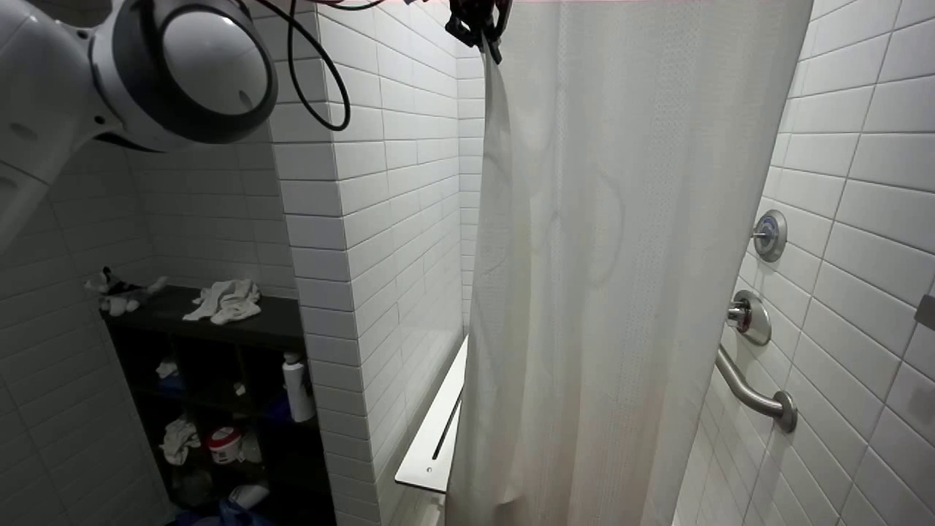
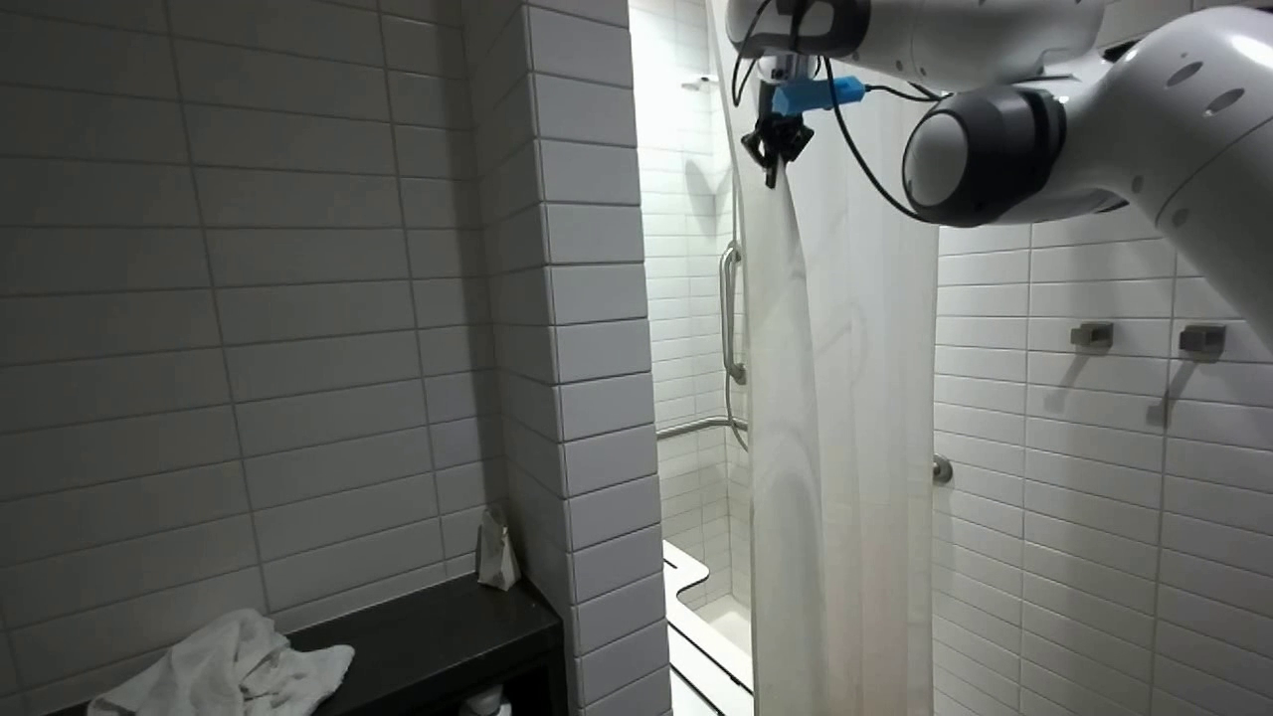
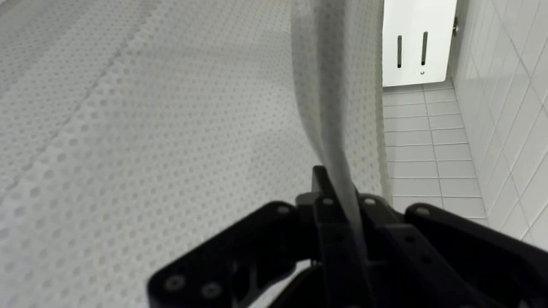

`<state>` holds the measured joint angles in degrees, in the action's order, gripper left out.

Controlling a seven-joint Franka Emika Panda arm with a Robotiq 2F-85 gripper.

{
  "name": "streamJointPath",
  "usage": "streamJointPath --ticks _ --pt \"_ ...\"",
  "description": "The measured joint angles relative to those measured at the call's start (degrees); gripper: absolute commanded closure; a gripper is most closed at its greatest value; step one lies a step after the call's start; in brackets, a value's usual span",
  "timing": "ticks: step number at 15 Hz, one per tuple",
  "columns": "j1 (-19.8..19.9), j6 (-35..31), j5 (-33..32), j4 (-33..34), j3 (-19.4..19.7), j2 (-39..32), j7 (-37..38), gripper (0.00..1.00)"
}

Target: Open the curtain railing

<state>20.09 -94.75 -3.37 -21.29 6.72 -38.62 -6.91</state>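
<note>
While fingers (image 3: pixel 336 252) pinch curtain (image 1: pixel 613 270), red-and-white tub (image 1: pixel 223 446) too small to read.

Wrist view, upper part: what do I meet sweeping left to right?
From the left: the broad curtain → its pinched fold → a narrow strip of curtain → the bench → the tiled wall.

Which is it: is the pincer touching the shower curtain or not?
Touching. The wrist view shows a fold of the shower curtain pinched inside the pincer.
</note>
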Motion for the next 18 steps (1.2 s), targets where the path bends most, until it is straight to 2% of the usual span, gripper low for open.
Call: streamJointPath --ticks 7,18 --pt "0.9 0.3 0.2 -0.1 0.0 -0.1 0.0 0.99" --pt "7.6 0.0 4.2 -0.1 -0.7 -0.2 0.0 0.99"
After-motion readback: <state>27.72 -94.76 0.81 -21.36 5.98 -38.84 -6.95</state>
